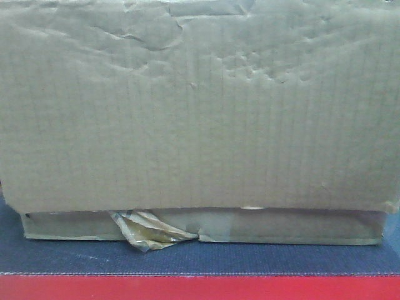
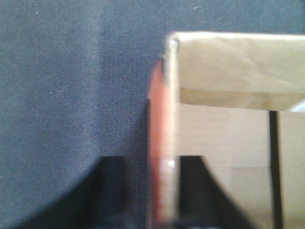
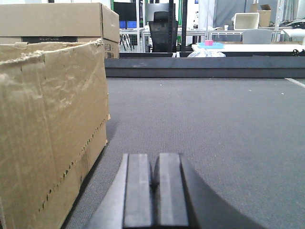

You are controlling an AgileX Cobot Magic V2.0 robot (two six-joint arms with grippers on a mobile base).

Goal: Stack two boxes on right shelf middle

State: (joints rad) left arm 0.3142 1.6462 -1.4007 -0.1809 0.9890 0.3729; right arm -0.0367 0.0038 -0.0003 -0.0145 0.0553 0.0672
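Both clenched: my left gripper is pinching the tall box wall; my right gripper is idling empty, box lying leftward.

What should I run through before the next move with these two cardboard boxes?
1. Stack formed: not ok. The tall box rests on the table.
2. Left hand placed: ok. Its fingers stand on either side of a cardboard wall.
3. Left grip firm: cannot tell. The view is too blurred to show contact.
4. Right hand on a box: not ok. It is shut, empty, and beside the tall box.
5. Tape scrap clear: not ok. It sticks out from under the box's flap and might snag.
6. Shelf located: cannot tell. Metal shelving shows in the background, but it may not be the one.
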